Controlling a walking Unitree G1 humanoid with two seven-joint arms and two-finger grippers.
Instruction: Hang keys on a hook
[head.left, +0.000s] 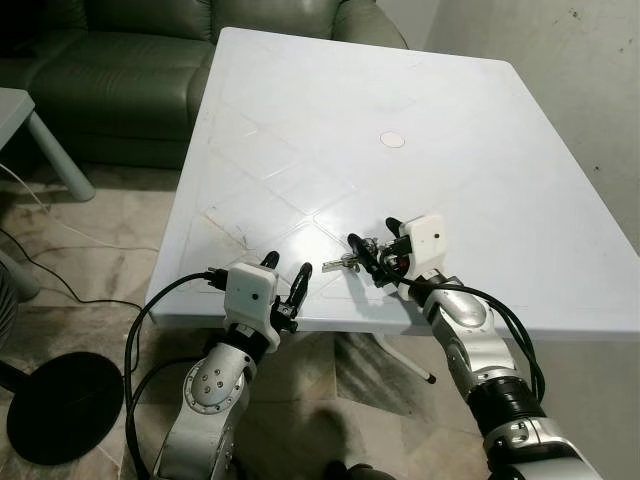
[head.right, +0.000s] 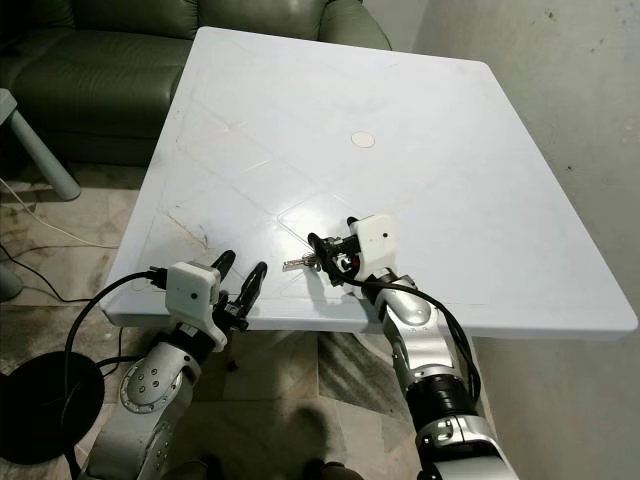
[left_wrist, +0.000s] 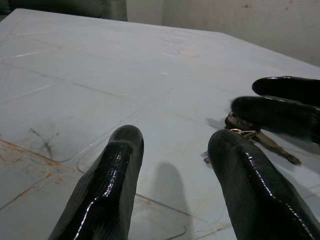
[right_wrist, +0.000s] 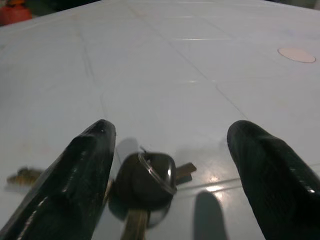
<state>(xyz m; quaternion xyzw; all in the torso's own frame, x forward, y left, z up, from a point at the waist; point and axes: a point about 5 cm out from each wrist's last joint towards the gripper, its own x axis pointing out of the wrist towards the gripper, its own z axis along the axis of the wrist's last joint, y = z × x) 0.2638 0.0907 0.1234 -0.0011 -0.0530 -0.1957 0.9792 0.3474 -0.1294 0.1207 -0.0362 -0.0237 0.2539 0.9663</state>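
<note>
While straddling the keys (right_wrist: 145, 187) on the table (head.left: 300, 120), right claw (head.left: 372, 248) spread wide, left claw (head.left: 285, 277) spread, empty.

I count one bunch of keys (right_wrist: 145, 186) on the white surface (head.left: 420, 90), perhaps three keys; two grippers, one sofa (head.left: 120, 70).

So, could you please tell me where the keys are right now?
The keys lie on the white table near its front edge, between the open fingers of the right pincer.
</note>
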